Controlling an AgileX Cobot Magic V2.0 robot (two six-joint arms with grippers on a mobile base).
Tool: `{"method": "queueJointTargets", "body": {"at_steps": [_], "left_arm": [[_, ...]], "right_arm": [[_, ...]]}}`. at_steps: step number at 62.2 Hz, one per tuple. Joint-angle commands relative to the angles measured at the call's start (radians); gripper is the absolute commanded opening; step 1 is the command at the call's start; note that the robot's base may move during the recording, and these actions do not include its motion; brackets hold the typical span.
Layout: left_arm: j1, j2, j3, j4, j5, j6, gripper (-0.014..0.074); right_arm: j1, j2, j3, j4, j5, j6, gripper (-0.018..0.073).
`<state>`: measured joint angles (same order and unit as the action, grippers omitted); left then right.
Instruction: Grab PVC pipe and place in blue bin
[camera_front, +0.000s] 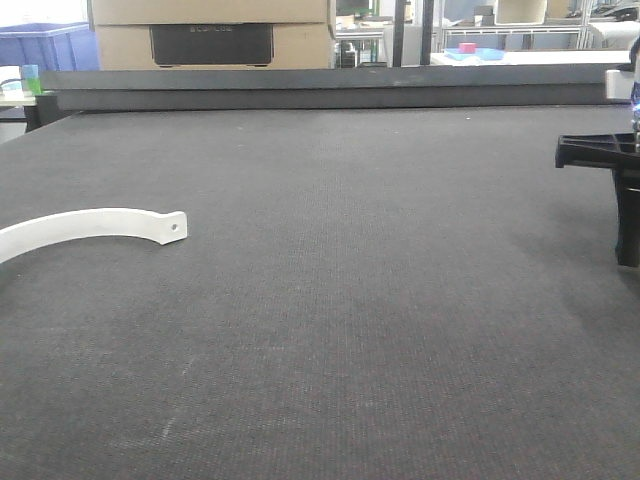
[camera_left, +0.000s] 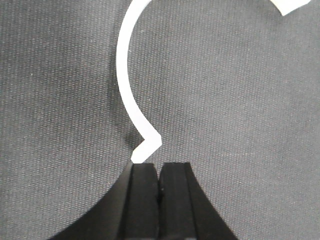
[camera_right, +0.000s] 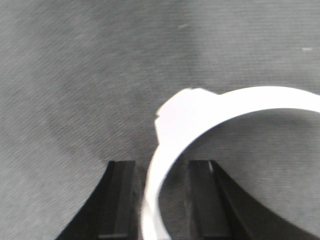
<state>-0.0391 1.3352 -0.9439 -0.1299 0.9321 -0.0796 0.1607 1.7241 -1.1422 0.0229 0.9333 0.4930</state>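
Black fingers (camera_right: 122, 200) of the right gripper (camera_right: 162, 167) stand apart, jaws parted w/ a white PVC pipe piece (camera_right: 200, 107) running btwn them. A sliver of gap shows on each side of the band, so it's straddled, not pinched. That piece is a curved band w/ a flat wider part partway along, arcing off to the right over the dark grey mat (camera_right: 75, 75); can't tell if it rests on the mat or sits slightly raised. On the other arm the left gripper (camera_left: 160, 167) has its pads pressed together, nothing btwn them. Just ahead lies a second white curved piece (camera_left: 124, 75), C-shaped, its kinked tab end right at the left fingertip, touching or nearly, can't tell which. Front view shows this second piece flat on the mat at the left edge, small hole in its tab, well apart from the black right-arm hardware (camera_front: 620, 170) at the far right. Blue bin (camera_front: 45, 45) sits in the bkgd, top left, beyond the table's far rim, beside a cardboard box (camera_front: 210, 30).
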Motion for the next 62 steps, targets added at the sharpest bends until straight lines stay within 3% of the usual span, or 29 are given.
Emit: {"method": "queueJointTargets", "body": {"at_steps": [1,30,35,44,62], "left_arm": [[-0.005,-0.003,-0.004,-0.007,0.0,-0.003,-0.0111],[-0.005,-0.003,-0.004,-0.007,0.004,-0.003,-0.0111],[-0.005,-0.003,-0.004,-0.007,0.004,-0.003,-0.0111],[-0.005,-0.003,-0.004,-0.007,0.004,-0.003,-0.0111],[-0.003,-0.003,-0.028,-0.007,0.052,-0.003,-0.0111]], "right_arm": [[-0.001,0.001,-0.002,-0.023,0.001,0.019,0.0146],[-0.001,0.031,-0.002,-0.008,0.007,0.019,0.0132],[-0.001,0.031,-0.002,-0.008,0.009,0.019,0.007],[-0.001,0.031,-0.002,-0.023,0.02,0.017,-0.0171],[0.035,-0.004,-0.002,-0.029,0.039,-0.229,-0.0168]]}}
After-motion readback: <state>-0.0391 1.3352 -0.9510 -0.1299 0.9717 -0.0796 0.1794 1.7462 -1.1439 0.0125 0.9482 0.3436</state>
